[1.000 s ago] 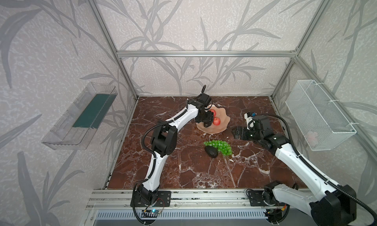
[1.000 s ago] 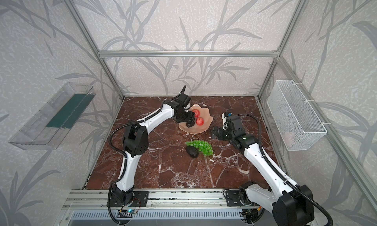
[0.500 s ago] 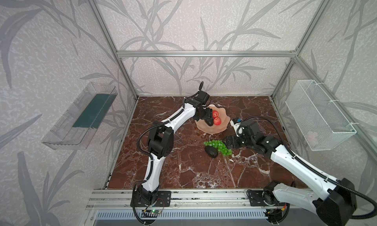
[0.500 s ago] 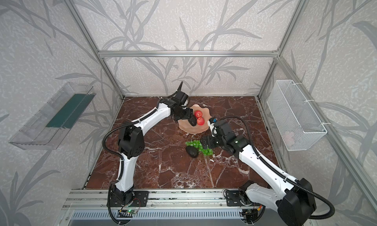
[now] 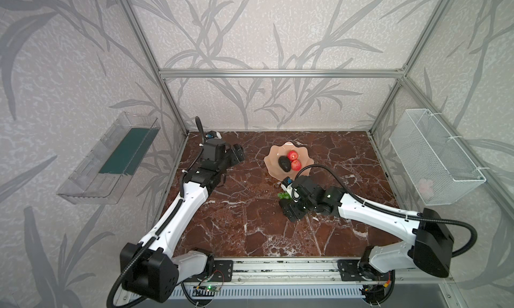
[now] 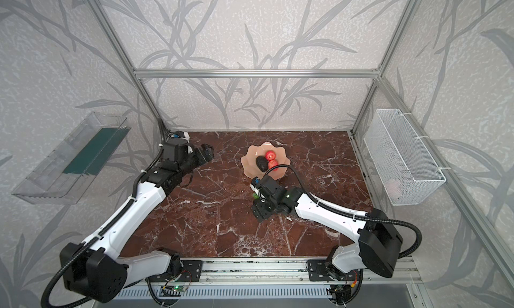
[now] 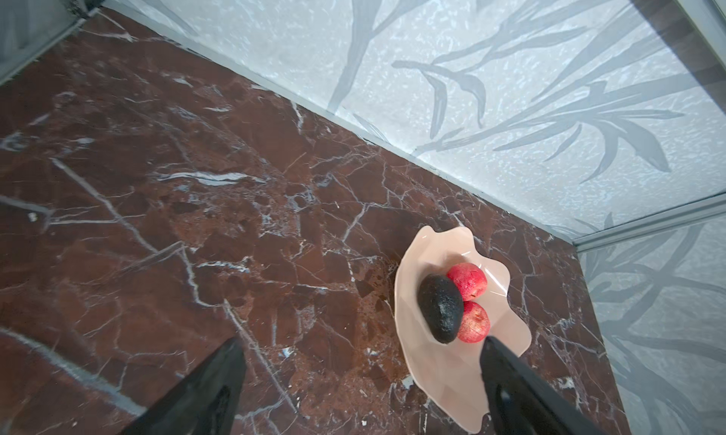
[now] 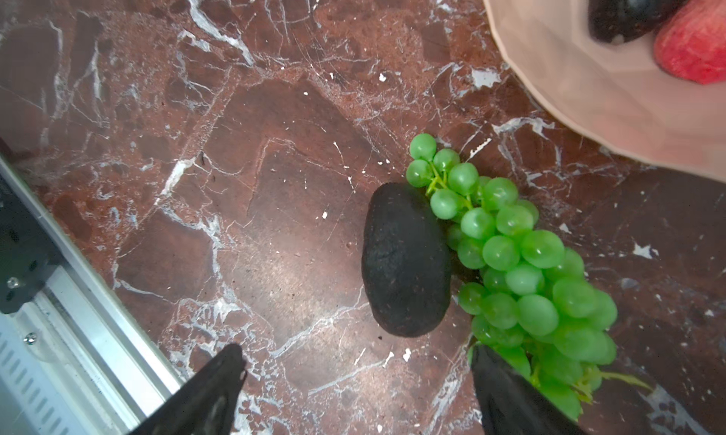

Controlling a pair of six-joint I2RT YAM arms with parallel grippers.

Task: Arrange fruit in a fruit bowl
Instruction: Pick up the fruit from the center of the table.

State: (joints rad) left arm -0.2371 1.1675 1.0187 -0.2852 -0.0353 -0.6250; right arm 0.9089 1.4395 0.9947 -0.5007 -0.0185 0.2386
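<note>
- I see the glossy scalloped bowl [image 5: 271, 162] mid-frame: 2 red apples [image 5: 292, 155] and 1 pebbly avocado [image 5: 284, 163] inside.
- 2nd avocado [image 8: 406, 260] touches smooth grapes [image 8: 522, 256] on the veined marble desk [image 5: 250, 223].
- Left hand [image 7: 361, 342], right hand [image 8: 357, 350]: both spread.
- Leaf-print walls [image 5: 278, 42].

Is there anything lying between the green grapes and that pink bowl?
No. In the right wrist view, only a strip of bare marble table separates the grapes from the pink bowl.
</note>
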